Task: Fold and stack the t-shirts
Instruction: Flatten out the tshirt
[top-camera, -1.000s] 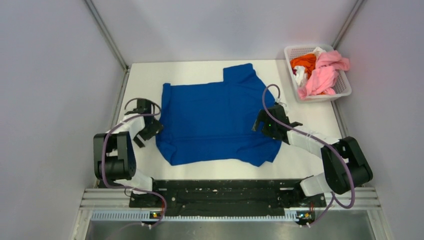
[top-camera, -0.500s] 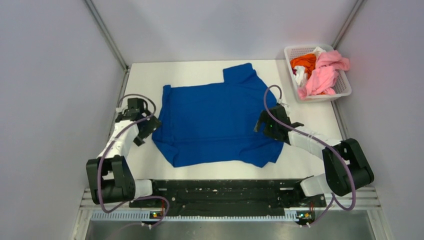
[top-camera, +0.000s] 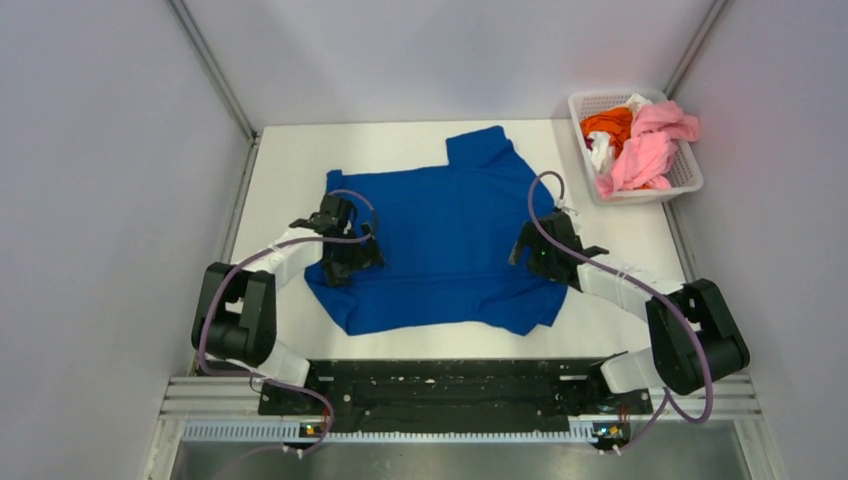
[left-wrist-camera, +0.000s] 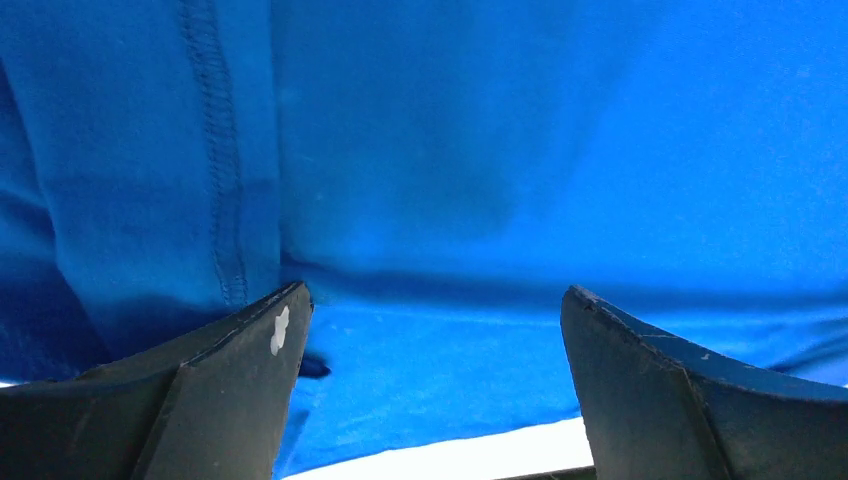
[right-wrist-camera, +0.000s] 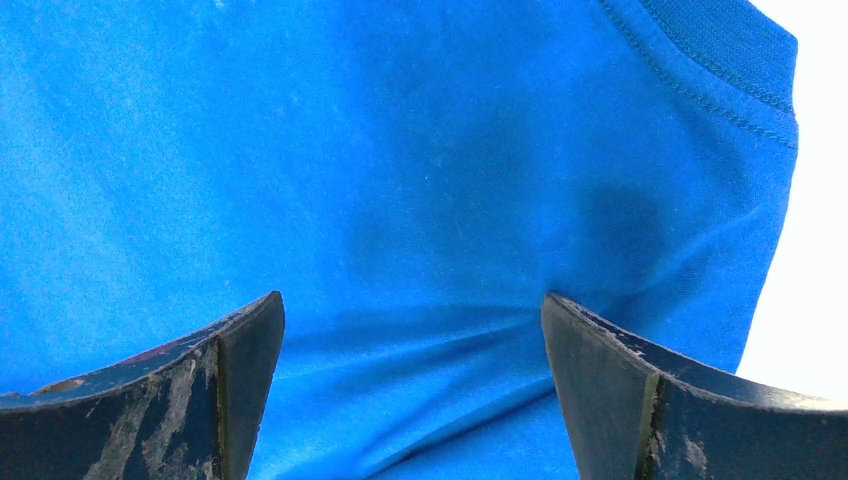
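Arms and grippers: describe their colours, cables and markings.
The left arm and right arm have black joint housings joined by white links, each trailing a purple cable. The left gripper and right gripper are black; their wedge-shaped fingers look scuffed, one left finger bearing a white fleck.

The royal blue t-shirt (top-camera: 440, 235) lies spread out, lightly wrinkled, mid-table (top-camera: 290, 160), one sleeve pointing far. The pink t-shirt (top-camera: 645, 150), orange t-shirt (top-camera: 608, 125) and white t-shirt (top-camera: 600, 150) sit crumpled in the basket (top-camera: 592, 100).
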